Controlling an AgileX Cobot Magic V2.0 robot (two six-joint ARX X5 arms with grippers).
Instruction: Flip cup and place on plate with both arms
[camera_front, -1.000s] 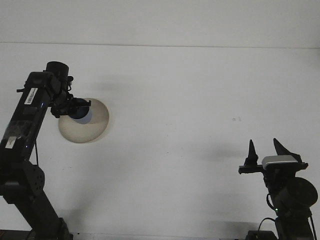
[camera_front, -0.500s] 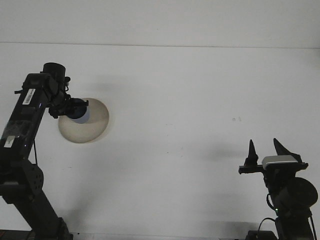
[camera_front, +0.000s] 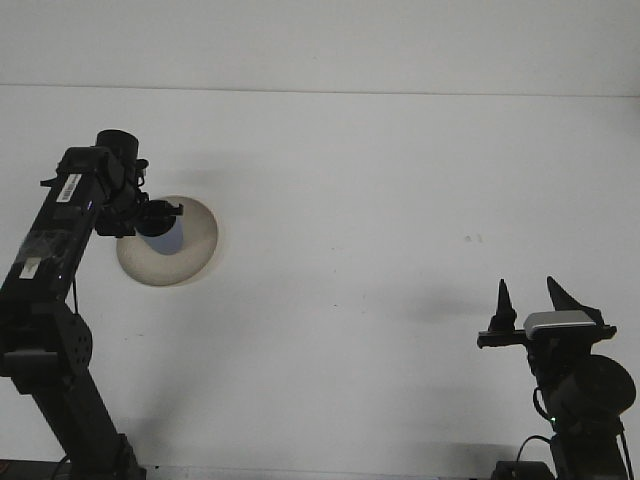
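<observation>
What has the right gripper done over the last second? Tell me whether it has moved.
No. The right gripper sits at the same spot near the table's lower right, its fingers spread as before, level with the same small marks on the tabletop above it.

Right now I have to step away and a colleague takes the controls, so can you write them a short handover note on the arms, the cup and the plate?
Left gripper: over the round beige plate at the table's left, at the small blue-grey cup; whether its fingers grip the cup cannot be told.
Right gripper: open, empty, parked at the near right, far from the plate.
Cup: over the plate's middle, partly hidden by the gripper; its orientation, and whether it rests on the plate, are unclear.
Done: cup brought to the plate.
Left: confirm the cup stands flipped, pull the left arm back.
</observation>
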